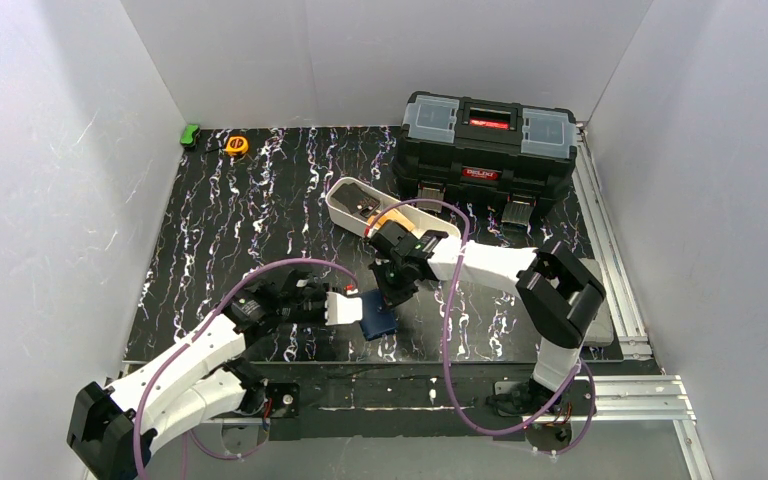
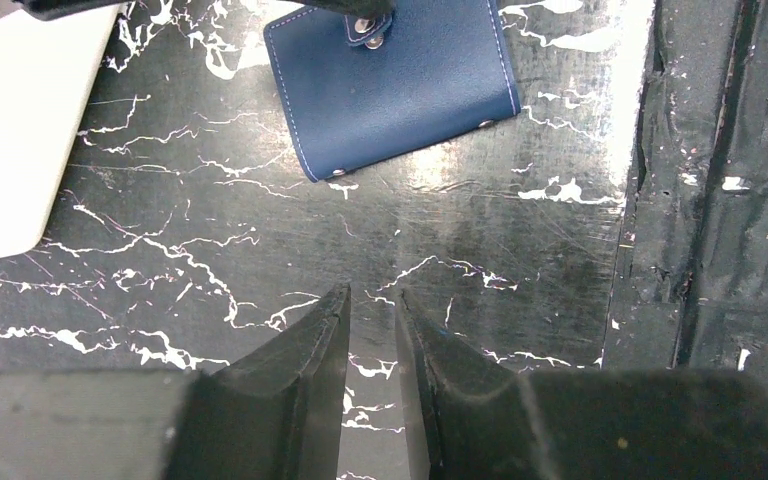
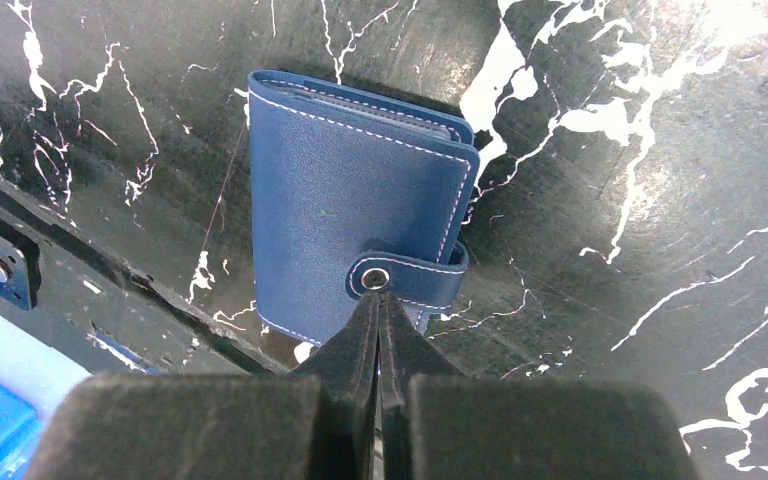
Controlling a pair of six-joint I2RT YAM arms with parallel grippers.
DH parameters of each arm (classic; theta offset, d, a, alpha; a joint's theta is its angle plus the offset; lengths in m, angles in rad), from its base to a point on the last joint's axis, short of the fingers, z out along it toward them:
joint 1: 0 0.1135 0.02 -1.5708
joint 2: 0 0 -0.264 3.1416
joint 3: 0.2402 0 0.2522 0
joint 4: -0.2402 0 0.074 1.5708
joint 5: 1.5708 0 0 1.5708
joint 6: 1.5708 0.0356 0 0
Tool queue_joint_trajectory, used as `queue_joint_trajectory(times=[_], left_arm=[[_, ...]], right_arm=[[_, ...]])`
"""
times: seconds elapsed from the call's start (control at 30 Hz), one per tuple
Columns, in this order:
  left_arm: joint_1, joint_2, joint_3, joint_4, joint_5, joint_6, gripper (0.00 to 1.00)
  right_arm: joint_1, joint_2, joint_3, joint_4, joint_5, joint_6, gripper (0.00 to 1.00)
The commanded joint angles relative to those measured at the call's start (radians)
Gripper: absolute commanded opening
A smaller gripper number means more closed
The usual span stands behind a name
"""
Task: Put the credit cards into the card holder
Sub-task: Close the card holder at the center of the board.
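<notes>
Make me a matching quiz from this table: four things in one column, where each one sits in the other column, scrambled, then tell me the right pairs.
Things
1. card holder
2. toolbox
3. tape measure
4. white tray

Places
A. far left of the table, near the back corner
B. near edge of the table, about the middle
C. far right of the table, at the back
D. middle of the table, just in front of the toolbox's left end

Pairs: 1-B, 2-C, 3-A, 4-D
</notes>
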Motion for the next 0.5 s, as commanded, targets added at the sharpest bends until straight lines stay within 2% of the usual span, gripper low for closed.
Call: queue_joint_trajectory(times=[0.0,0.47], left_arm=[[0.004,-0.003,-0.013,0.003,0.036,-0.012,0.22],[0.004,-0.029,-0.030,0.010,0.043,-0.003,0.22]], right_arm=[[0.003,0.011,0.025,0.031,-0.021,0.003,0.01],[0.003,0.037,0.057,0.020,-0.029,0.004,0.01]])
